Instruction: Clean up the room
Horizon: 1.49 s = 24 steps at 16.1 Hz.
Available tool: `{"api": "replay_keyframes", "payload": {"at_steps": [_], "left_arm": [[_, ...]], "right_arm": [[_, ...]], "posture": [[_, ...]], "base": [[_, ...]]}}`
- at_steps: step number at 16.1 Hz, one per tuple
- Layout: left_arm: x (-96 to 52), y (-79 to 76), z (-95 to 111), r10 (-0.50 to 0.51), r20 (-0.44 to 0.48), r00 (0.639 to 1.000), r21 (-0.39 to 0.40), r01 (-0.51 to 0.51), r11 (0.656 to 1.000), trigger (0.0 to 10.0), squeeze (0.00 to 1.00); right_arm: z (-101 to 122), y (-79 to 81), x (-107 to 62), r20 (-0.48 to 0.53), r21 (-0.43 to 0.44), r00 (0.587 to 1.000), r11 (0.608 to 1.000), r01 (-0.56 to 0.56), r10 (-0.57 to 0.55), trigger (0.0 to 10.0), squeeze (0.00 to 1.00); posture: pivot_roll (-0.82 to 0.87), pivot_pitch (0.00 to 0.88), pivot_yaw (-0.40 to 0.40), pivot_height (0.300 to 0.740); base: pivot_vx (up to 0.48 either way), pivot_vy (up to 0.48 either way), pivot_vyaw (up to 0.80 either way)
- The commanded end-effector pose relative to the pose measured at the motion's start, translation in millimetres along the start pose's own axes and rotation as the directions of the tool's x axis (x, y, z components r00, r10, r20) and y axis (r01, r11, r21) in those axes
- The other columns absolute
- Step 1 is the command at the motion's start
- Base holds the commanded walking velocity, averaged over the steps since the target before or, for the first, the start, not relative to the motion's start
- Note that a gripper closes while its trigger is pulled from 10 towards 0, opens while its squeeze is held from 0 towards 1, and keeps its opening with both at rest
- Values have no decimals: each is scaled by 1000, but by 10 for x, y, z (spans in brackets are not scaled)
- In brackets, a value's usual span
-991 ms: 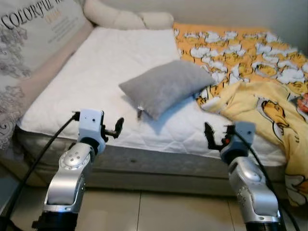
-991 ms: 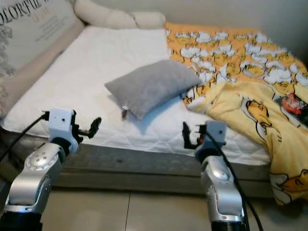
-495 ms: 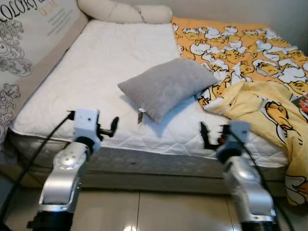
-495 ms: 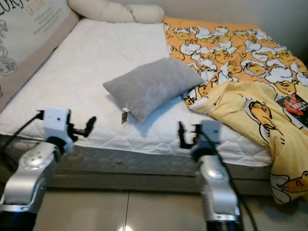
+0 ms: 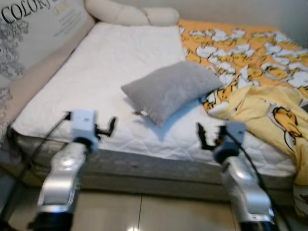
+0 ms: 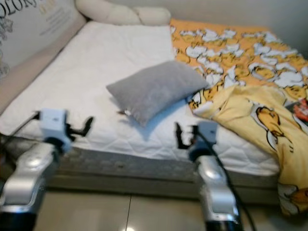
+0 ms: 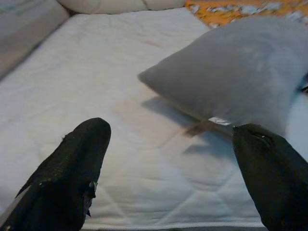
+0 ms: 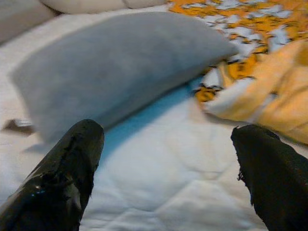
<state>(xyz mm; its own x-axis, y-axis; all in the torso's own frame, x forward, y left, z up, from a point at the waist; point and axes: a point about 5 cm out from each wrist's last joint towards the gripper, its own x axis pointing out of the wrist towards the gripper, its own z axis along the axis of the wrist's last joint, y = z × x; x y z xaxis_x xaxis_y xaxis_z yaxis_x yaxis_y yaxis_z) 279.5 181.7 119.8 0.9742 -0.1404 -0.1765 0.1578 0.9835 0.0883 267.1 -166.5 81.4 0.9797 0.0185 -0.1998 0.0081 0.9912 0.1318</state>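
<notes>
Pillow (image 5: 171, 89), grey and softly plump with a fuzzy fabric, lies tilted near the middle of the bed, on a white quilted mattress (image 5: 110, 67) stitched in a diamond pattern. A small tag pokes out at its near corner, too blurred to read. Its right corner touches a rumpled yellow and orange blanket (image 5: 260, 91) printed with cartoon ducks, which covers the right side of the bed and is cut off at the picture's edge. Two cream pillows (image 5: 130, 14) sit at the far end. A padded side panel (image 5: 33, 38) along the left carries printed lettering, only partly visible.

My left gripper (image 5: 107, 129) hovers at the near edge of the mattress, left of the grey pillow, its two black fingers spread wide and holding nothing. My right gripper (image 5: 206, 137) hovers at the near edge too, right of the pillow, fingers equally wide and empty. Below, glossy pale floor tiles (image 5: 144, 214) show between my silver arms.
</notes>
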Motion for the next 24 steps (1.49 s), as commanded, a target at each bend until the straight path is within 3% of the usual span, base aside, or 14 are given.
{"api": "replay_keyframes", "payload": {"at_steps": [1, 24], "left_arm": [[-5, 61, 42, 16, 12, 1000, 10, -16, 1000, 10000, 737], [1, 107, 40, 30, 13, 999, 17, -30, 999, 10000, 737]], "right_arm": [[47, 27, 10, 24, 1, 1000, 1000, -8, 8, 10000, 0], [56, 34, 4, 23, -6, 1000, 1000, -20, 20, 10000, 0]], "posture": [[26, 0, -37, 740], [29, 0, -36, 740]], "base": [[281, 0, 0], [301, 0, 0]]}}
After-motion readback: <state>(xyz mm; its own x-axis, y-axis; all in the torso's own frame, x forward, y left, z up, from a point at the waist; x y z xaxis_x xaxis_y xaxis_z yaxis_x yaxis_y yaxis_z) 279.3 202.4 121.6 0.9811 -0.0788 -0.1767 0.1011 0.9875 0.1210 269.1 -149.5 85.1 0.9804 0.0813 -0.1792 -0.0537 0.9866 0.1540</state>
